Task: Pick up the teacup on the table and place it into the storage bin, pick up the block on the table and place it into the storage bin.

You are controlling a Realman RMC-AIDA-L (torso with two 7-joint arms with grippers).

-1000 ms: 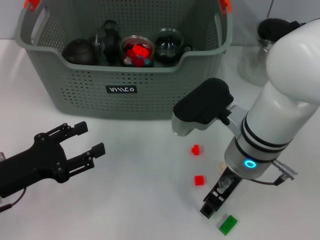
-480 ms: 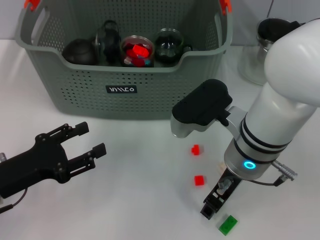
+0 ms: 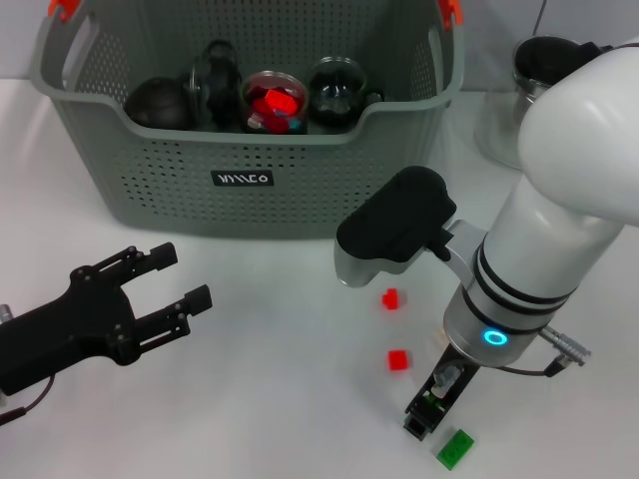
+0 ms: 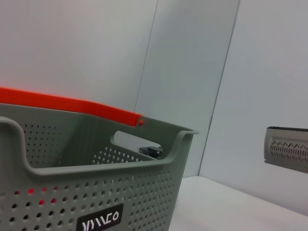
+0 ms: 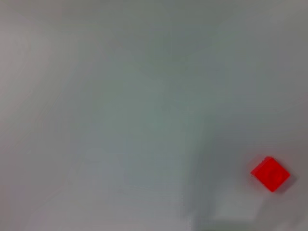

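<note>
A white worktop (image 3: 270,399) lay before a pale wall, with the bin (image 3: 250,195) set at its far side. The step in hand was judged to be the picking of a block, since the right end effector (image 3: 424,417) was lowered close to the worktop at the near right, just beside a green block (image 3: 455,448). Whether its fingers were apart or together could not be told. Two red blocks (image 3: 398,360) (image 3: 390,297) were seen on the worktop between the right arm and the bin; in the right wrist view only one red block (image 5: 270,173) appeared, apart from any finger. Which block was the target could not be settled. The next move was judged to call for the fingers to be centred over one small block, closed on it, and the block lifted clear over the bin's front rim. The left end effector (image 3: 170,284) was held above the near left worktop with fingers spread and nothing between them. Inside the bin, dark round vessels (image 3: 160,100) and a clear cup (image 3: 272,100) holding red pieces were seen. A glass jar (image 3: 524,100) stood right of the bin. No teacup was seen lying loose on the worktop.
</note>
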